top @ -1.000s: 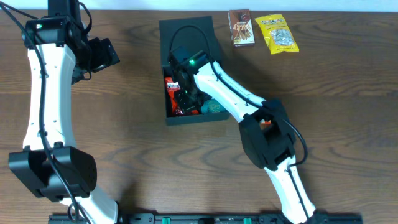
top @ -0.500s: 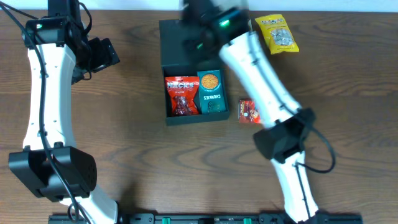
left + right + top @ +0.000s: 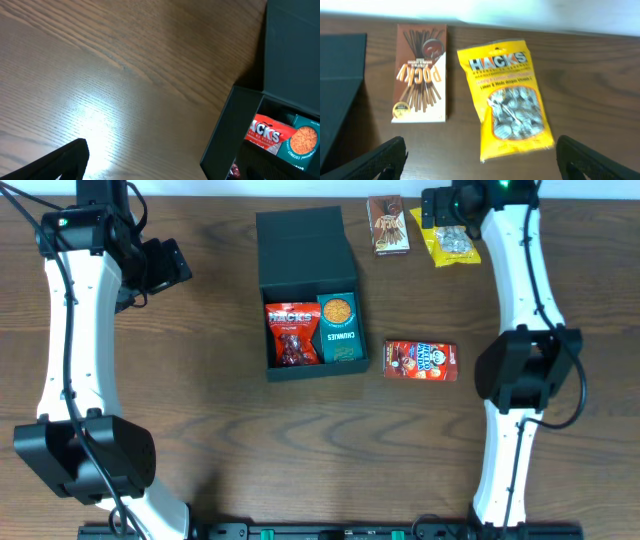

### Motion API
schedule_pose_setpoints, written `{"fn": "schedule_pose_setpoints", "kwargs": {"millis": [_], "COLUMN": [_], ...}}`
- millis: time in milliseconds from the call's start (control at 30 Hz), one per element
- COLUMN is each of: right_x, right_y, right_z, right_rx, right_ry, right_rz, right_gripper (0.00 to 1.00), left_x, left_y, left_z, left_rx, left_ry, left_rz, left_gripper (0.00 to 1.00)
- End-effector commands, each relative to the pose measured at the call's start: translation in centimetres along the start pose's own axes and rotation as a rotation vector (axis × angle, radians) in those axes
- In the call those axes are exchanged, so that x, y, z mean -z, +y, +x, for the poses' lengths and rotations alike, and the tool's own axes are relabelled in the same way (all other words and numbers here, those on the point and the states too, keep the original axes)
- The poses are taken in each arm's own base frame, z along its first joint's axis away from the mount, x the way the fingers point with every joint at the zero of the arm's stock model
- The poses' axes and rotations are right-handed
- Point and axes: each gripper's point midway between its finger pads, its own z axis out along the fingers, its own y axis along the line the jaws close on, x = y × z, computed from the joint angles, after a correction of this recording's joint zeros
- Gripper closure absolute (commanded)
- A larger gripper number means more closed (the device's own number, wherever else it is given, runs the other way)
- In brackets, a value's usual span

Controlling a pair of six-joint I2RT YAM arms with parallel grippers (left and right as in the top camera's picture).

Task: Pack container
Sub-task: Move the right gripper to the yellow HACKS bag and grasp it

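The right end effector (image 3: 481,162) hangs released and empty above the yellow Hacks bag (image 3: 512,100), the open container (image 3: 303,245) off to its left on the surface (image 3: 200,430), right of the likewise released left end effector (image 3: 172,265).

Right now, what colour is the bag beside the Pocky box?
Bag: bright yellow, clearest in right wrist view.

Bare wood runs wide left of the container (image 3: 300,245) and all along the near side. Its tray is taken up across by a red packet (image 3: 292,333) and teal carton (image 3: 340,330). A red box (image 3: 420,361) lies just right, with the right arm (image 3: 520,280) standing beyond.
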Motion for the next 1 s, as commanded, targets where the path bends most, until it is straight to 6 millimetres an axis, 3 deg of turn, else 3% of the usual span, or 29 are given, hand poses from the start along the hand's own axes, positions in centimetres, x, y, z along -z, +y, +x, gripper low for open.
{"fn": "schedule_pose_setpoints", "kwargs": {"millis": [0,133,367,600,833,967], "right_x": [-1.9,-4.3,-8.8,-11.8,-12.6,-13.0], "right_y": [-1.9,-3.6,-2.3,-3.1,-4.3,-4.4], "right_z": [1.1,2.9,6.0,7.3,8.2,8.9], "right_rx": [-0.112,-0.115,-0.067,-0.106,-0.146,-0.130], "right_ry": [0.023,0.073,0.150,0.148,0.156,0.171], "right_rz": [-0.126,-0.061,0.023,0.167,0.246,0.285], "right_gripper": [0.06,0.05,0.01,0.02,0.25,0.30], "left_x": [0.0,0.0,0.0,0.0,0.0,0.0], "left_y": [-0.2,-0.3,-0.3,-0.3,-0.3,-0.3], "left_z": [-0.1,-0.4,-0.6,-0.5,-0.4,-0.5], "left_rx": [0.004,0.003,0.003,0.003,0.003,0.003], "left_ry": [-0.007,-0.017,-0.025,-0.023,-0.019,-0.020], "left_rz": [0.004,0.007,0.010,0.010,0.008,0.009], "left_gripper": [0.05,0.05,0.05,0.05,0.05,0.05]}}
